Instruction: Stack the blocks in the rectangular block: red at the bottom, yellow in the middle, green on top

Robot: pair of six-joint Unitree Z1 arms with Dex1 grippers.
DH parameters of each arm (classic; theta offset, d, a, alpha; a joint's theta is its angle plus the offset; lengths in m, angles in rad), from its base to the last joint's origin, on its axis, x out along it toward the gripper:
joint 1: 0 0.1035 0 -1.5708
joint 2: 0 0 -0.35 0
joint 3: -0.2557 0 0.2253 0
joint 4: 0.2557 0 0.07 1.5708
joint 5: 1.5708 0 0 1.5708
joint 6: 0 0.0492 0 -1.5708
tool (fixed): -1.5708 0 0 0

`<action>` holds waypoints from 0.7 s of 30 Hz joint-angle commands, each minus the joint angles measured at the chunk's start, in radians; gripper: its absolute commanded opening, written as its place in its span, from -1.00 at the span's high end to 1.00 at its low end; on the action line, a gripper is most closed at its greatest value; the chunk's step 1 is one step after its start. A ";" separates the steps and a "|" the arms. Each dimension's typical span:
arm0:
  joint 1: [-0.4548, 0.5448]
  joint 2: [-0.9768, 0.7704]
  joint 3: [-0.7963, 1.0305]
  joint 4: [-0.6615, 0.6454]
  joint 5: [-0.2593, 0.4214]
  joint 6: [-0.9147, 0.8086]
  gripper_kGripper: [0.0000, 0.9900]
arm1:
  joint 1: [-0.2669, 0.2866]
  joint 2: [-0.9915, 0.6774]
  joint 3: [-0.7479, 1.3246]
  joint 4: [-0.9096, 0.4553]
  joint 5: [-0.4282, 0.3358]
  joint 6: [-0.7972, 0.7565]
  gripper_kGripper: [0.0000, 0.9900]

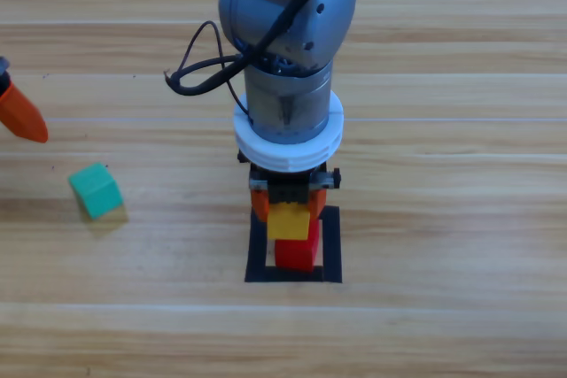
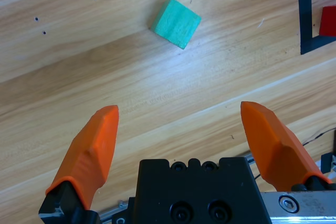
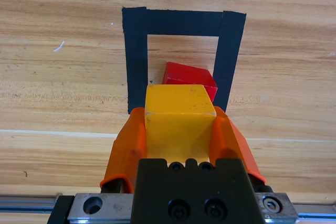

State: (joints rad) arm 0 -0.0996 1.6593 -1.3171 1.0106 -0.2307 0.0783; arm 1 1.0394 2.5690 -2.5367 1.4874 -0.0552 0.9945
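Right arm's grey joint housing fills top centre of the overhead, closest to the lens; its right gripper [image 1: 289, 212] hangs over the 12 o'clock edge of the flat black tape square outline [image 1: 331, 245]. Jaws clamped on the small matte yellow cube [image 1: 289, 220], one orange finger on each side.

Left to right on the wooden table [image 1: 443, 219]:
- Left gripper [image 1: 19, 114] parked at the 9 o'clock edge, jaws spread wide with nothing between them.
- Small matte teal-green cube [image 1: 95, 189] at about 8 o'clock, on bare wood, turned askew, well apart from the outline.
- Small matte red cube [image 1: 297, 252] sits inside the outline on the wood, offset toward its right strip in the right wrist view. The yellow cube is above it, overlapping its 12 o'clock side; contact between them: cannot tell.
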 commanded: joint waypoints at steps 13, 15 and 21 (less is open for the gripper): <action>0.020 0.008 0.068 -0.067 -0.019 0.015 -1.00 | 0.027 0.083 0.036 0.013 0.002 0.009 0.66; 0.021 0.013 0.070 -0.069 -0.021 0.015 -1.00 | 0.027 0.091 0.027 0.013 0.005 0.006 -0.10; 0.021 0.016 0.082 -0.083 -0.025 0.015 -1.00 | 0.022 0.077 0.013 0.013 -0.003 0.001 -1.00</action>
State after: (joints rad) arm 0 -0.0980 1.6595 -1.2698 0.9476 -0.2398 0.0841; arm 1 1.0394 2.5810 -2.5274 1.4874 -0.0553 1.0013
